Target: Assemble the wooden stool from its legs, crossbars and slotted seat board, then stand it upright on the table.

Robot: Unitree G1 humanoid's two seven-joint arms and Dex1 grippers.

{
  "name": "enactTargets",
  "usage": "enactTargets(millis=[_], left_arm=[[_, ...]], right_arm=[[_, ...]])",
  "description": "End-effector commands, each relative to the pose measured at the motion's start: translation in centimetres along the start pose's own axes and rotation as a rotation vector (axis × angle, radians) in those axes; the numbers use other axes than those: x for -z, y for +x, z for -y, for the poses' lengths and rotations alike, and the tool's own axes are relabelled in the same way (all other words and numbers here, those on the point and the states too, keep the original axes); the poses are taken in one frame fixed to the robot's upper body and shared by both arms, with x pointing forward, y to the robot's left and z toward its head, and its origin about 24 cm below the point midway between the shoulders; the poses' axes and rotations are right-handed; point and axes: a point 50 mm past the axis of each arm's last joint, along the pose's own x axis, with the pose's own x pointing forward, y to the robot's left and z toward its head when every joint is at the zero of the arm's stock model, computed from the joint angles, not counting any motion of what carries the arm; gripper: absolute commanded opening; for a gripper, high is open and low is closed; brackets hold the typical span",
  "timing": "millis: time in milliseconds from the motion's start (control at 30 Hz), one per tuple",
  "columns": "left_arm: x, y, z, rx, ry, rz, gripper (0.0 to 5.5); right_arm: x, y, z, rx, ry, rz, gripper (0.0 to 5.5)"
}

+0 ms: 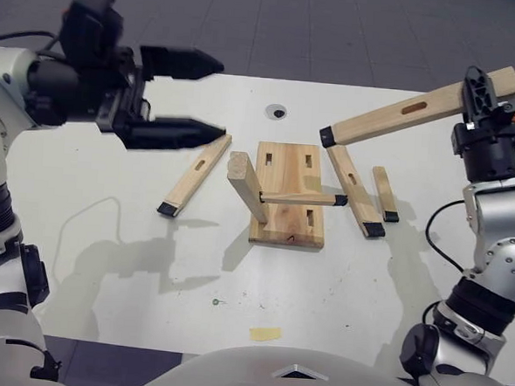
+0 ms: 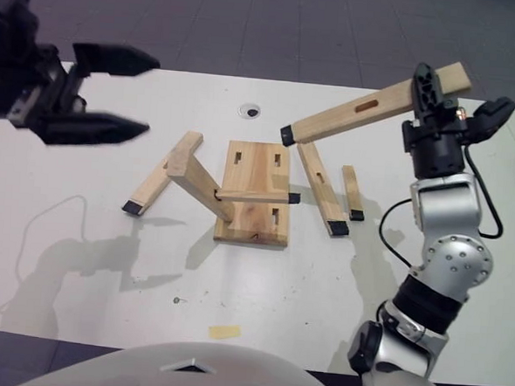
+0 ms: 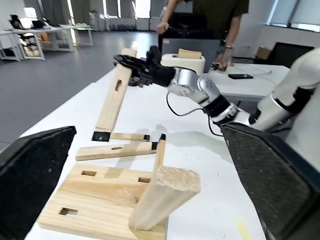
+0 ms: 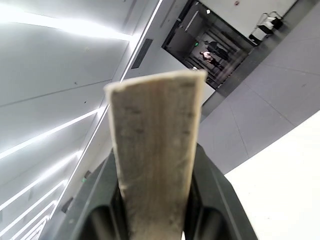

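Observation:
The slotted seat board (image 1: pixel 292 223) lies flat mid-table. One leg (image 1: pixel 246 185) stands tilted in a slot, and a crossbar (image 1: pixel 303 197) runs sideways from it over the board. A loose leg (image 1: pixel 196 173) lies left of the board. Another leg (image 1: pixel 356 190) and a short crossbar (image 1: pixel 385 194) lie to the right. My left gripper (image 1: pixel 221 99) hovers open above the left loose leg; its dark pads (image 3: pixel 30 180) frame the board (image 3: pixel 95 197). My right gripper (image 1: pixel 474 88) is shut on a slotted leg (image 1: pixel 402 110) raised over the table's right side, with the leg's end (image 4: pixel 155 150) between its fingers.
A round cable hole (image 1: pixel 279 112) sits in the white table (image 1: pixel 104 262) behind the board. A yellow tape scrap (image 1: pixel 265 333) and a small ring (image 1: pixel 217 302) lie near the front edge. The front left of the table is bare.

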Motion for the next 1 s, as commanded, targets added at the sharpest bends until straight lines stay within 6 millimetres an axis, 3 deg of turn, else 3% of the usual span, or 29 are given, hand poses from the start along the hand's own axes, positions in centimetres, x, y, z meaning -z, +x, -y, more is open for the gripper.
enactTargets(millis=[33, 100, 267, 700, 833, 1000], left_arm=[[2.1, 1.8, 0.8, 0.029, 0.032, -0.104, 5.4], [3.1, 2.3, 0.9, 0.012, 0.039, -0.129, 5.4], [4.0, 2.6, 1.1, -0.015, 0.049, -0.137, 4.73], [5.5, 4.6, 2.6, -0.012, 0.054, -0.116, 2.4], [6.1, 5.1, 2.3, -0.101, 0.059, -0.102, 2.17], [9.2, 5.9, 1.3, -0.272, 0.021, -0.165, 2.06]], right_arm=[[-0.1, -0.5, 0.6, 0.013, -0.017, -0.028, 1.01], [0.4, -0.7, 0.6, 0.012, -0.025, -0.052, 1.01], [0.7, -0.8, 1.1, 0.041, -0.041, -0.082, 1.01], [1.4, -0.3, 0.8, 0.032, -0.06, -0.131, 1.01], [1.5, -0.1, 0.0, 0.021, -0.238, -0.141, 1.01], [1.5, 1.6, -1.9, -0.033, -0.431, -0.108, 1.01]])
